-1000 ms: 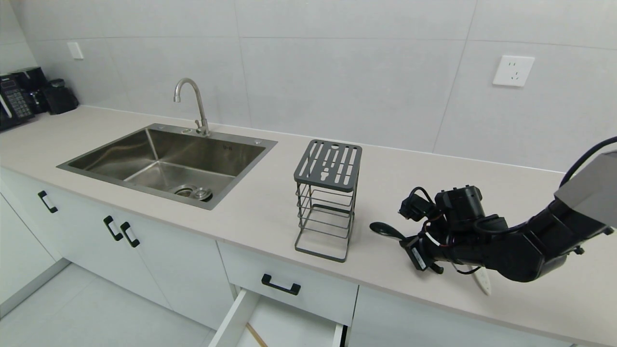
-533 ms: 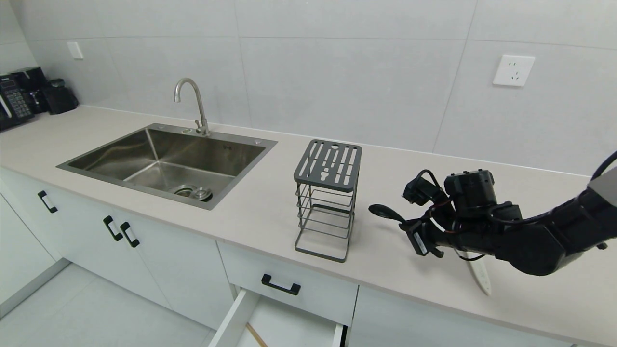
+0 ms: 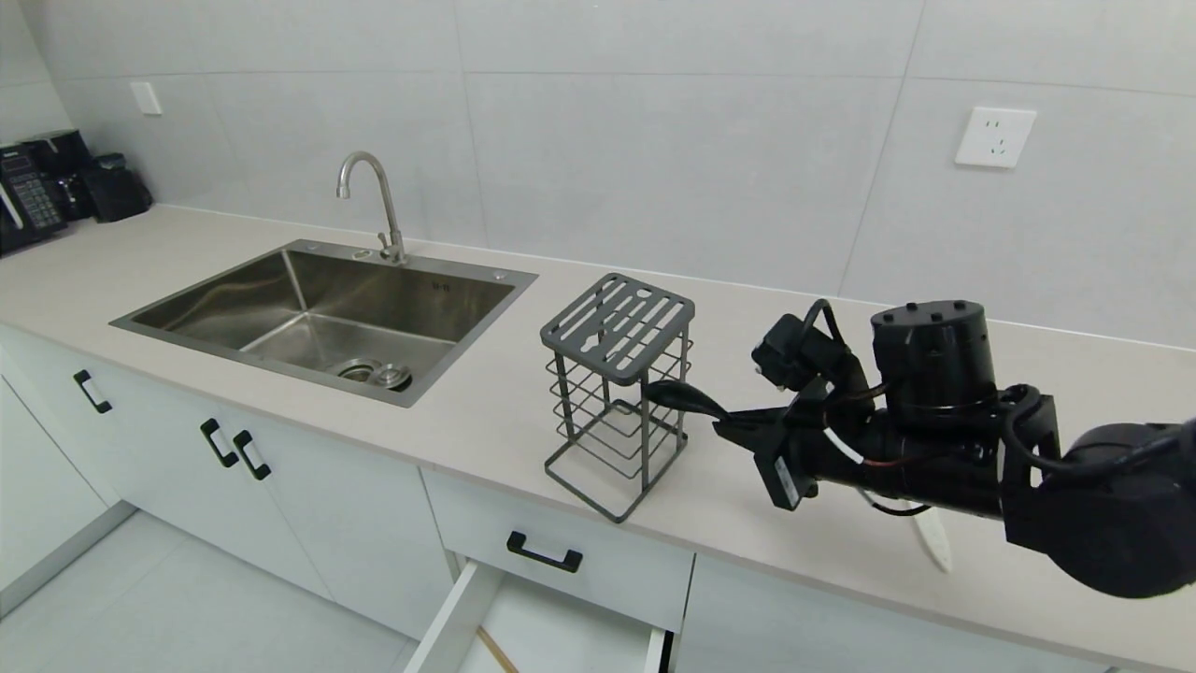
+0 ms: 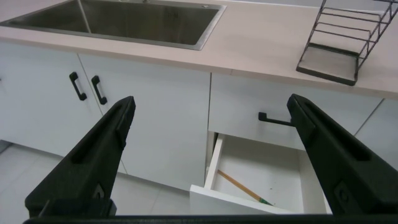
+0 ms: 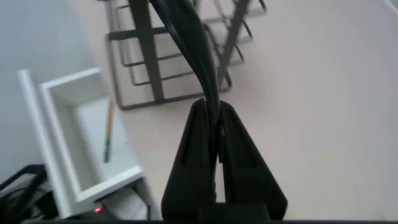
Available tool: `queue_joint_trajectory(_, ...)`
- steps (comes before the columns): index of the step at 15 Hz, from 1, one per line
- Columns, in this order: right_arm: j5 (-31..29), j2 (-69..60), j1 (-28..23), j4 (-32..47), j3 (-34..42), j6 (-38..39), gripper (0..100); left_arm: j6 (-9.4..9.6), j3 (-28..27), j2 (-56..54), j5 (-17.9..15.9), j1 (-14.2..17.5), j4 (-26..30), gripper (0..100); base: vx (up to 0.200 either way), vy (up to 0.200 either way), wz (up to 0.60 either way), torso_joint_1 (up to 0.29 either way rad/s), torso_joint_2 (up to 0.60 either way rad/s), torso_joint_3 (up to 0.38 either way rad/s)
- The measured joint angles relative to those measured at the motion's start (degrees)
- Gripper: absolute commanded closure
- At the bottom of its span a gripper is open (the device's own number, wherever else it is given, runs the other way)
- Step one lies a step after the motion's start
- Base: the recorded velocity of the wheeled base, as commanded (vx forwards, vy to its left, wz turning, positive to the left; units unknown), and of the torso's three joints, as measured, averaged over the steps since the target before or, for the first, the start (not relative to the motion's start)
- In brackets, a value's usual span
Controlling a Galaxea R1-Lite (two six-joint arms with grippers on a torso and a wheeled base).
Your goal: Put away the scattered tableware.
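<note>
My right gripper (image 3: pixel 740 432) is shut on the handle of a black spoon (image 3: pixel 684 396), held level above the counter. The spoon's bowl presses against the right side of the dark wire cutlery rack (image 3: pixel 617 393), which stands turned at an angle. In the right wrist view the black spoon (image 5: pixel 186 43) runs from the shut gripper (image 5: pixel 214 124) up to the rack (image 5: pixel 149 68). A white knife (image 3: pixel 931 544) lies on the counter under the right arm. My left gripper (image 4: pixel 211 155) hangs open and empty above counter height, before the cabinets.
A steel sink (image 3: pixel 322 318) with a tap (image 3: pixel 374 201) lies left of the rack. Under the rack a drawer (image 4: pixel 261 180) stands pulled out with a thin stick (image 4: pixel 242 186) inside. The beige counter (image 3: pixel 495 421) meets a tiled wall behind.
My right arm swung left with the spoon, raising it to the rack. The spoon's bowl met the rack, which slid left and turned.
</note>
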Motion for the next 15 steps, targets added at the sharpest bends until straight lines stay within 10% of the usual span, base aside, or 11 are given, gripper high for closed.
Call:
queue_joint_trajectory(5,1.73,-1.18,10.14,-3.25,2.38,10.63,100,0.02,0.0,0.0,-0.02,-0.02,0.02,0,0.0,0.0,0.0,0.0,0.0,0.0)
queue_joint_trajectory(15,-0.6,-1.49,7.5,-4.63,6.23,10.59,100,0.0,0.0,0.0,0.0,0.0,0.02,0,0.0,0.0,0.0,0.0,0.0,0.0)
